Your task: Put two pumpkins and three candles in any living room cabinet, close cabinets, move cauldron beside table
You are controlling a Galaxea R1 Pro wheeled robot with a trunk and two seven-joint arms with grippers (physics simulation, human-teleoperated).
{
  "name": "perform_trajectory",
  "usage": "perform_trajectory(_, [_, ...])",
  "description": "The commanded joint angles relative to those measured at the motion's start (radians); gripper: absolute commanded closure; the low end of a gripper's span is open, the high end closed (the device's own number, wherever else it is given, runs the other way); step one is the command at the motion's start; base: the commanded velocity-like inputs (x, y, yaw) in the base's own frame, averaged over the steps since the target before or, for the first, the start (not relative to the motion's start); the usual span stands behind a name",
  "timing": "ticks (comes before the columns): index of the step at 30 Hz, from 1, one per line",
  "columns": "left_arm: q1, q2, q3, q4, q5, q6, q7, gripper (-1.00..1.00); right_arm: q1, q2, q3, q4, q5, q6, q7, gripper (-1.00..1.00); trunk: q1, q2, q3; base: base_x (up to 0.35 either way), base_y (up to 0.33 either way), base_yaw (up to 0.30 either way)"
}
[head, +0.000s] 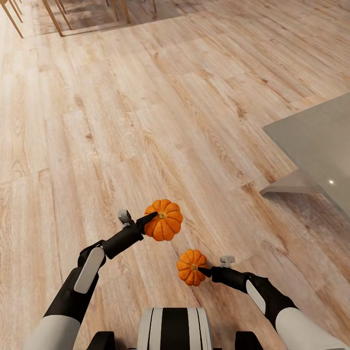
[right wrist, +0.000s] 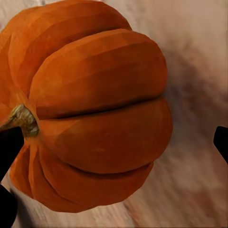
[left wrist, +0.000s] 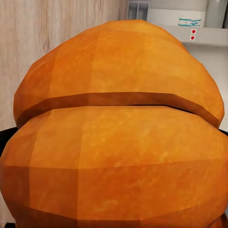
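I am carrying two orange pumpkins above the wood floor. My left gripper [head: 150,219] is shut on the larger pumpkin [head: 165,220], whose ribbed orange skin [left wrist: 118,133] looms close in the left wrist view. My right gripper [head: 203,270] is shut on the smaller pumpkin [head: 191,267]. In the right wrist view that pumpkin [right wrist: 95,109] shows its stem beside a dark fingertip [right wrist: 7,152]. The candles, the cabinet and the cauldron are out of view.
A grey table top [head: 316,141] juts in from the right, its corner over the floor. Thin wooden chair legs [head: 53,17] stand at the far top left. Light wood floor [head: 146,97] stretches ahead.
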Motion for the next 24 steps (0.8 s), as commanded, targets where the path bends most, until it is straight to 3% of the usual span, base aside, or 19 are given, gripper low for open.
perform_trajectory(1, [0.000, 0.000, 0.000, 0.000, 0.001, 0.001, -0.001, 1.00, 0.000, 0.000, 0.001, -0.007, 0.000, 0.000, 0.000, -1.00, 0.000, 0.000, 0.000, 0.000, 0.000, 0.000])
perform_trajectory(13, [0.000, -0.001, 0.000, 0.000, 0.000, 0.001, -0.001, 1.00, 0.000, 0.005, 0.003, -0.020, 0.002, 0.002, -0.007, -1.00, 0.000, 0.000, 0.000, 0.000, 0.000, 0.007])
perform_trajectory(17, [0.000, -0.001, 0.000, 0.001, 0.000, 0.001, -0.001, 1.00, -0.001, 0.006, 0.003, -0.021, 0.000, 0.003, -0.057, -1.00, 0.000, 0.000, 0.000, 0.000, 0.000, 0.168])
perform_trajectory(24, [0.000, -0.001, 0.000, 0.001, 0.000, 0.001, -0.001, 1.00, -0.001, 0.016, 0.003, -0.021, 0.001, 0.002, -0.066, -1.00, 0.000, 0.000, 0.000, 0.000, 0.000, 0.019])
